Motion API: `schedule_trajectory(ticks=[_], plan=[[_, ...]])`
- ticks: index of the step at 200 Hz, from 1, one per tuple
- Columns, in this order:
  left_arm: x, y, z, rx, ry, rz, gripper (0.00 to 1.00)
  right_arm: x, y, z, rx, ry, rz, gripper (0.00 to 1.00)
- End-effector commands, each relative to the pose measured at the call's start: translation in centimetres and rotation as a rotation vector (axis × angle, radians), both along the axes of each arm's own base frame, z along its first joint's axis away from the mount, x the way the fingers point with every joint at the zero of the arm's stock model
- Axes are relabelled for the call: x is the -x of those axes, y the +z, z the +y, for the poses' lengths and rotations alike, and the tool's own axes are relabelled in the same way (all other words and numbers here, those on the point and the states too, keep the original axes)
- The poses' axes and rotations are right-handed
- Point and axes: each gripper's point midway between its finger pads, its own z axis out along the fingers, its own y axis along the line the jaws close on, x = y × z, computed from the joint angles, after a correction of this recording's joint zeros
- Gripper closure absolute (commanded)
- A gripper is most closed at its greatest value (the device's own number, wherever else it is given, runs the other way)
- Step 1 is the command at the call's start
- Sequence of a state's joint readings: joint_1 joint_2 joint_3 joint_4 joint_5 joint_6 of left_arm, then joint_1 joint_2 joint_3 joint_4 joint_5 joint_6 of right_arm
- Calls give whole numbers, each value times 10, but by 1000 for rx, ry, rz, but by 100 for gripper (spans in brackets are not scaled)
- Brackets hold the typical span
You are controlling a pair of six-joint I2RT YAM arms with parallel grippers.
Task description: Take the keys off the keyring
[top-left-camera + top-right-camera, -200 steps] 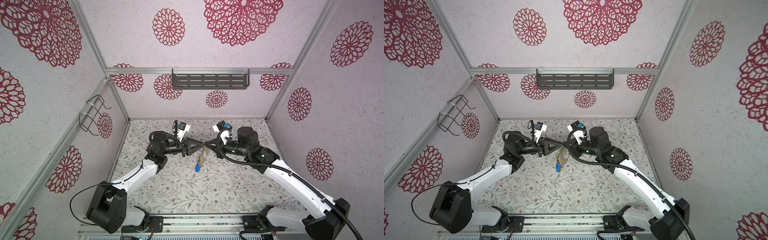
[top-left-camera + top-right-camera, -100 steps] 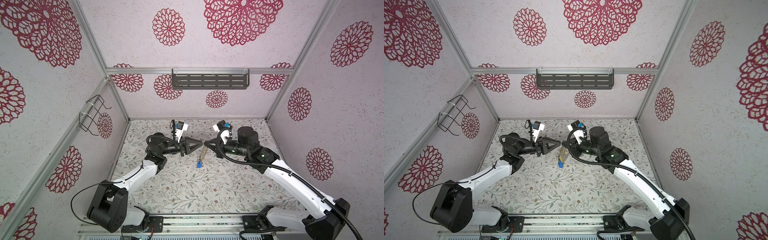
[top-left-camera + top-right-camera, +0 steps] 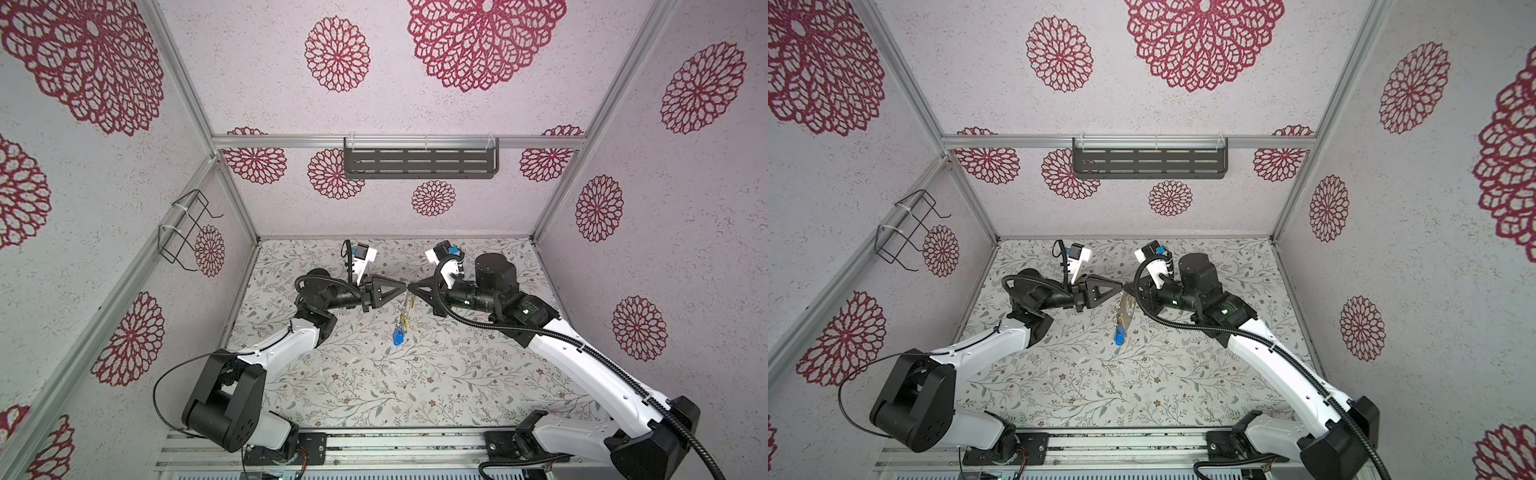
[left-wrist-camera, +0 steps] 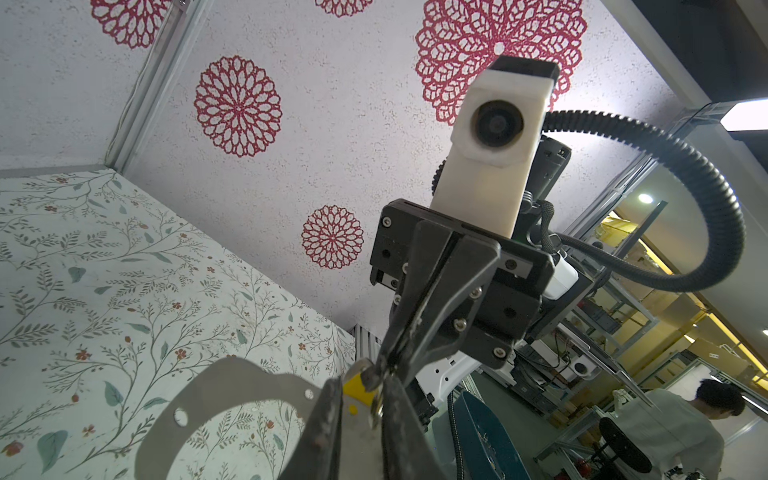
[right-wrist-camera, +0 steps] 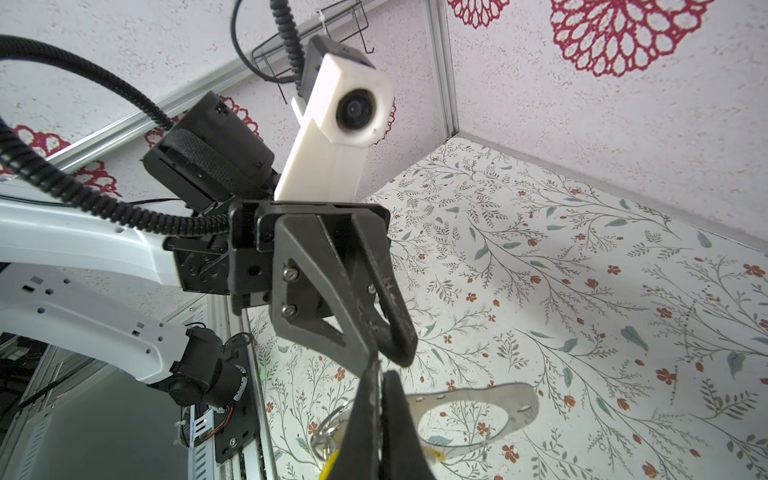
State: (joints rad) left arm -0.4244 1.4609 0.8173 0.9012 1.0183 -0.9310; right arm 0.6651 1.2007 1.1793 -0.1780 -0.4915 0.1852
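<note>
Both grippers meet tip to tip in mid-air over the table. My right gripper (image 5: 376,374) is shut on the keyring (image 5: 478,399), a flat grey metal band, and holds it up. The band hangs below the tips in both top views (image 3: 409,301) (image 3: 1126,305). Yellow keys (image 3: 402,321) and a blue key (image 3: 398,337) dangle from it well above the table. My left gripper (image 4: 361,386) has its fingers drawn in narrowly on a yellow key (image 4: 355,388) at the band's end, right against the right fingertips. Silver rings (image 5: 328,432) bunch beside the right fingers.
The floral table (image 3: 395,386) lies under the hanging keys. A black slotted shelf (image 3: 419,163) is fixed to the back wall and a wire rack (image 3: 185,230) to the left wall. A metal rail (image 3: 374,453) with both arm bases runs along the front edge.
My left jaws have narrowed around the yellow key at the band's end. The hanging keys swung slightly. The right gripper stayed shut and still.
</note>
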Motion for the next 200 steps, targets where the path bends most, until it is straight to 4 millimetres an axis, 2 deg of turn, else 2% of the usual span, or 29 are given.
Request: schedule_trajectory(ticks=[1,70,178,200], plan=[[1,0,1,1,8,-23,81,3,36,2,-79,12,-82,100],[4,0,-6,1,-13,-22,86,1,34,4,-79,11,-74,100],[4,0,-8,0,-24,-17,83,-3,34,4,-88,-9,-73,100],[6,0,-10,-1,-36,-14,85,-4,33,5,-91,-10,-70,100]])
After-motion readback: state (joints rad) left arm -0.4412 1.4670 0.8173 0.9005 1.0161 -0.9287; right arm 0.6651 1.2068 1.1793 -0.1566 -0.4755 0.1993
